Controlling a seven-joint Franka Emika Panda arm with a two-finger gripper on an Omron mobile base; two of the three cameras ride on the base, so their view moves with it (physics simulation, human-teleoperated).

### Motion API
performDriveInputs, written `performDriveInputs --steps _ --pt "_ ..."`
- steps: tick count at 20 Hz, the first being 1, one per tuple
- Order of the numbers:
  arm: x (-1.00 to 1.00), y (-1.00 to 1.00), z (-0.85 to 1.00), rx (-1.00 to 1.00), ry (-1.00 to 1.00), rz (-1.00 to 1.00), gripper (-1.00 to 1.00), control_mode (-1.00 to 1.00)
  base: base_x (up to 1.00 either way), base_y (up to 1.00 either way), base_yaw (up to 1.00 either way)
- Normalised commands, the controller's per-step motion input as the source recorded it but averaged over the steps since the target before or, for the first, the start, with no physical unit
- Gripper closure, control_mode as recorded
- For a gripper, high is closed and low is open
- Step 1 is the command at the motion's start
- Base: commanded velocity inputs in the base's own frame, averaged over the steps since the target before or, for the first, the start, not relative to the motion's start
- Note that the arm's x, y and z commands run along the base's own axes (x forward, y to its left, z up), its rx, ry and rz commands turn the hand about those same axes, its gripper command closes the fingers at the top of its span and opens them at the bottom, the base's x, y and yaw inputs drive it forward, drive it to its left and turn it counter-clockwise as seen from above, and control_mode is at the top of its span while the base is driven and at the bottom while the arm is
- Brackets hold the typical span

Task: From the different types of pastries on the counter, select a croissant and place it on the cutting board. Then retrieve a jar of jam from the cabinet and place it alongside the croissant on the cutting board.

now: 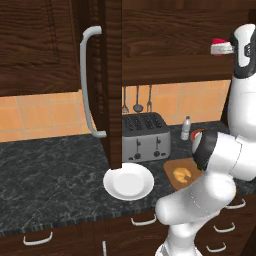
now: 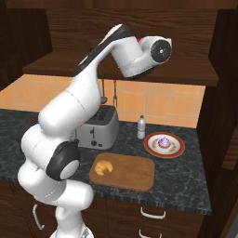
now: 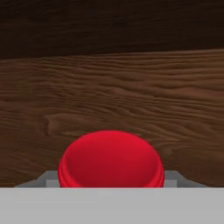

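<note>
My gripper (image 3: 111, 181) reaches into the open cabinet (image 1: 112, 85), high at the right of the left base view. Its fingers (image 3: 48, 178) sit against both sides of the jar of jam (image 3: 111, 159), whose red lid (image 1: 218, 42) shows beside the hand. The jar is held up off the cabinet's wooden shelf (image 3: 131, 96). Down on the counter (image 1: 50, 165), the golden croissant (image 2: 103, 167) lies on the left end of the cutting board (image 2: 132, 173). The purple-topped pastry (image 2: 163, 142) sits on a red-rimmed plate (image 2: 151, 145).
The cabinet door with its curved grey handle (image 1: 86, 80) stands open, edge-on above a round white plate (image 1: 129, 181). A silver toaster (image 1: 145, 135) and a slim clear bottle (image 2: 141, 127) stand by the tiled wall behind the board.
</note>
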Motion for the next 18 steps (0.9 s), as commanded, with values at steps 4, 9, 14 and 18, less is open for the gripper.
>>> performDriveInputs --steps 4,9,14,18 --pt "-1.00 0.00 0.00 -0.09 -0.21 0.04 1.00 -1.00 0.00 0.00 0.00" --pt "-1.00 -0.06 0.00 -0.10 -0.16 0.01 1.00 -1.00 0.00 0.00 0.00" --pt "-1.00 0.00 -0.17 -0.21 -0.04 0.01 1.00 -1.00 0.00 0.00 0.00" --pt "-1.00 -0.09 -0.28 -0.23 0.00 0.04 1.00 -1.00 0.00 0.00 0.00"
